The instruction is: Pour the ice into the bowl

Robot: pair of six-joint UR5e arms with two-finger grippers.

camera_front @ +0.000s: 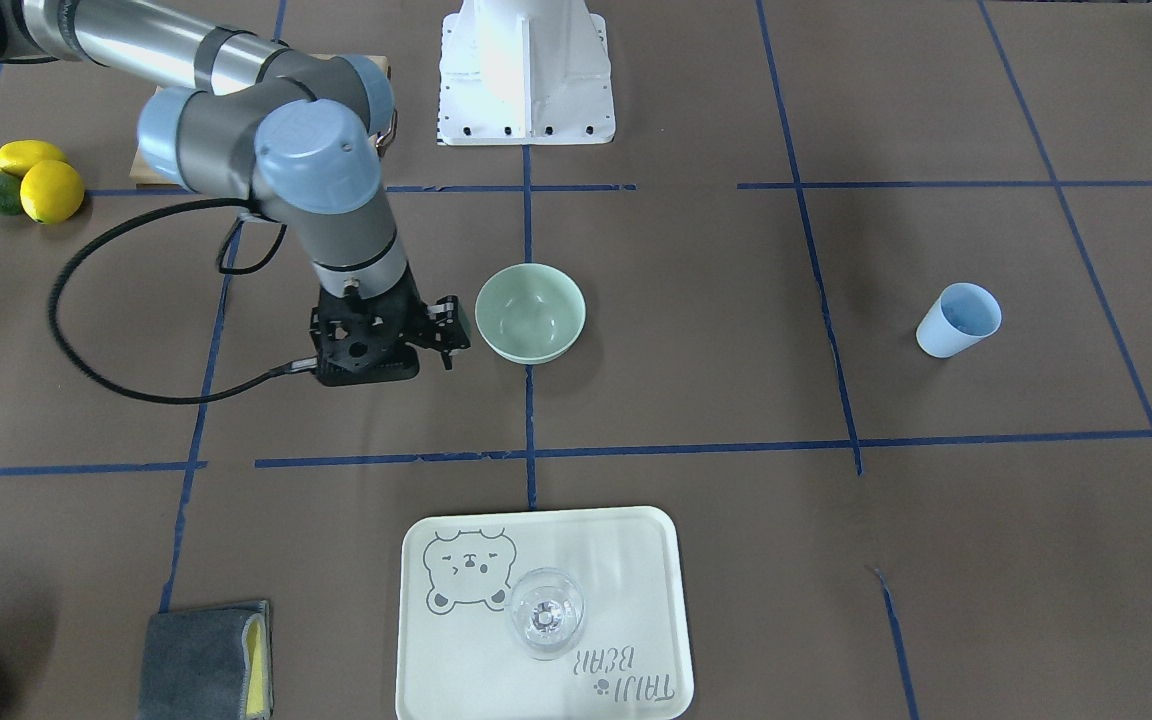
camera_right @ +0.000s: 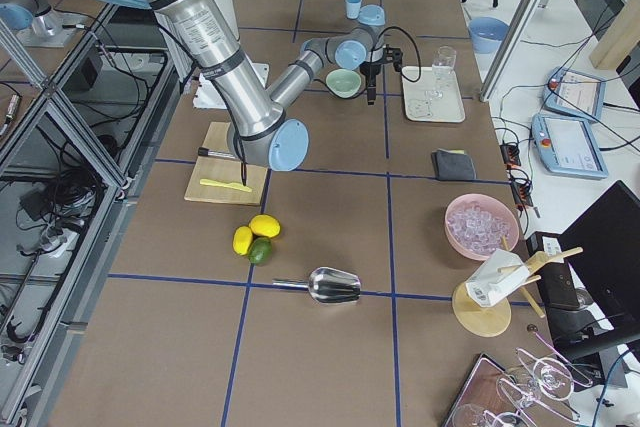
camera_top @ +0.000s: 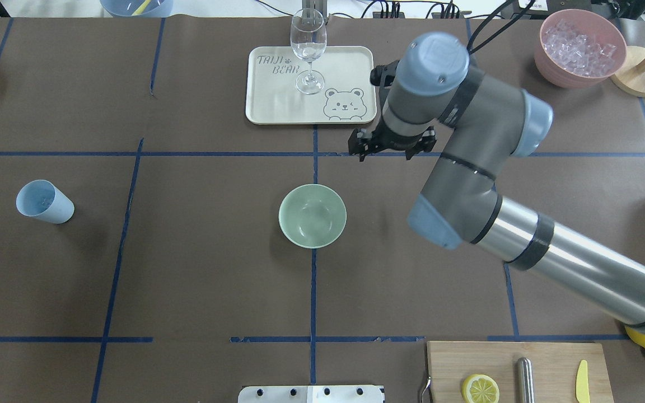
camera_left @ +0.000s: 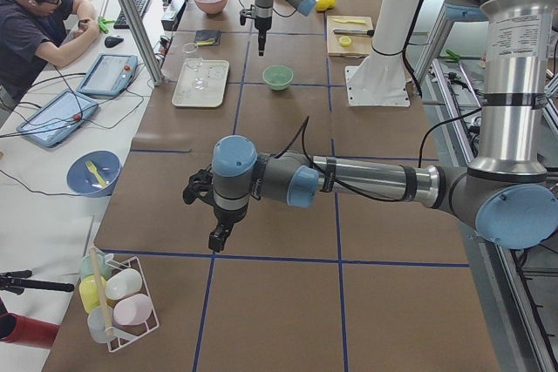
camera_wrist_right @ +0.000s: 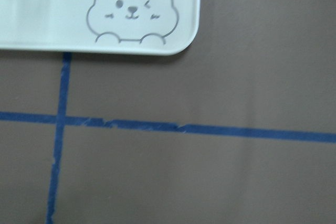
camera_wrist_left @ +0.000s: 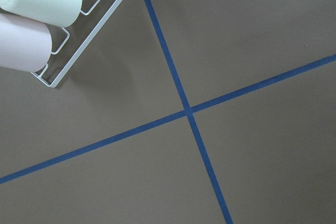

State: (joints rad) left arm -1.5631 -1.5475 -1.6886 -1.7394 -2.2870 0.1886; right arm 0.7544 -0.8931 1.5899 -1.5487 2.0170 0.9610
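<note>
I think the ice [camera_top: 580, 42] is slippery and loose, so hold its pink container [camera_top: 569, 78] by the rim; the right gripper [camera_top: 392, 144] is spread.

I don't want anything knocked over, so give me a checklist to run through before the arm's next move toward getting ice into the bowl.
1. Bowl upright and empty: ok.
2. Ice ready: ok, heaped in the pink container at the table's side edge.
3. Right gripper carrying nothing: ok; open or shut: open.
4. Right gripper at the ice: not ok, it hangs between bowl and tray, far from the container.
5. Wine glass safe: ok, upright on the tray, apart from the gripper.
6. Left gripper out of the way: ok, far from the bowl.
</note>
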